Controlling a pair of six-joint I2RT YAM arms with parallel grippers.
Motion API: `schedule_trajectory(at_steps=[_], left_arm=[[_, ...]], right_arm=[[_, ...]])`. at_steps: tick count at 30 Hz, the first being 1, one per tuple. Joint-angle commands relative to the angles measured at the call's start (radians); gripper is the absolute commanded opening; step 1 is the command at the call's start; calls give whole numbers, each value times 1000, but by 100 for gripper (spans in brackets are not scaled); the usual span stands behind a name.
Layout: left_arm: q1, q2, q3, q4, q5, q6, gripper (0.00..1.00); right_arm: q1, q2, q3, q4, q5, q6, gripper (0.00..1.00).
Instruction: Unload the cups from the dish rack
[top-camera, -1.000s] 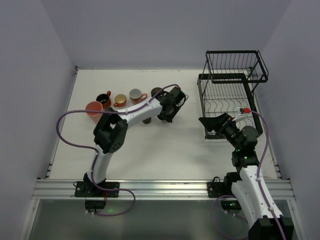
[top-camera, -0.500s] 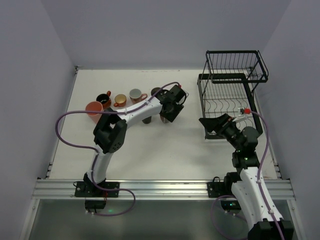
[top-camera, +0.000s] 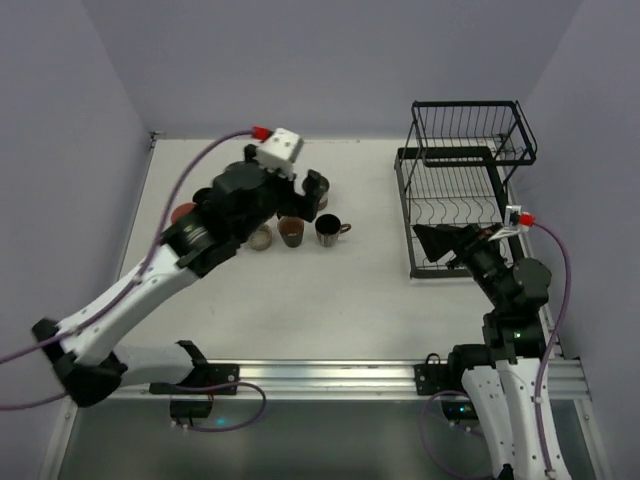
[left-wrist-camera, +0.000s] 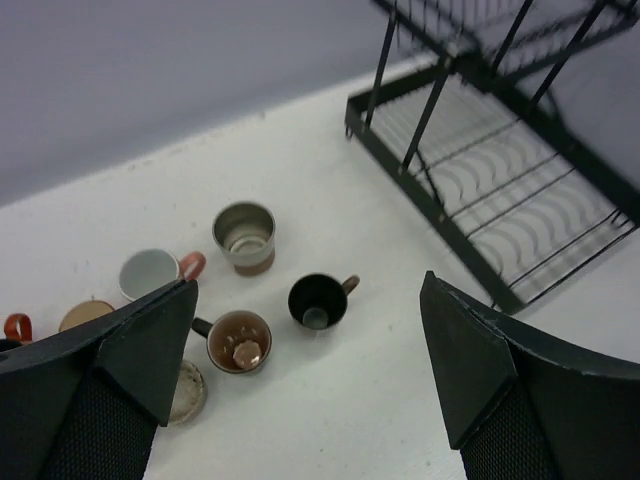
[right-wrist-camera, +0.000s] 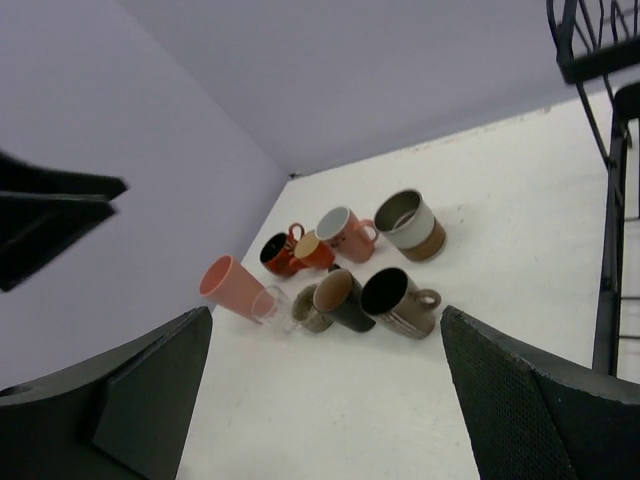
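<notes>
The cups stand grouped on the table's left half. In the left wrist view I see a dark mug (left-wrist-camera: 318, 301), a brown mug (left-wrist-camera: 238, 341), a grey-and-brown cup (left-wrist-camera: 245, 237) and a salmon pink mug (left-wrist-camera: 152, 273). My left gripper (left-wrist-camera: 310, 390) hangs high above them, open and empty; from above, the left gripper (top-camera: 305, 195) hides part of the group. The black wire dish rack (top-camera: 465, 185) stands at the far right, with no cup showing in it. My right gripper (top-camera: 440, 240) is open and empty at the rack's near-left corner. It faces the cups (right-wrist-camera: 398, 302).
The right wrist view also shows a salmon tumbler (right-wrist-camera: 232, 288), a clear glass (right-wrist-camera: 275, 305), an orange-red mug (right-wrist-camera: 283, 254) and a cream cup (right-wrist-camera: 312, 312). Walls close the table on the left, far and right sides. The left arm (top-camera: 150, 280) reaches over the table's left part.
My left gripper opened and rose away from the dark mug, which now stands on the table beside the brown mug. The right arm drew back slightly to the right.
</notes>
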Motion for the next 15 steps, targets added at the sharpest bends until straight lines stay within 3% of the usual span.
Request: schedule_trajectory(at_steps=[1, 10, 15], left_arm=[[-6, -270, -156, 195, -40, -23, 100], [-4, -697, -254, -1, -185, -37, 100], [-4, -823, -345, 33, -249, -17, 100]], right_arm=[[2, -51, 132, -179, 86, -92, 99], [2, -195, 344, -351, 301, -199, 99], [2, -206, 324, -334, 303, -163, 99]])
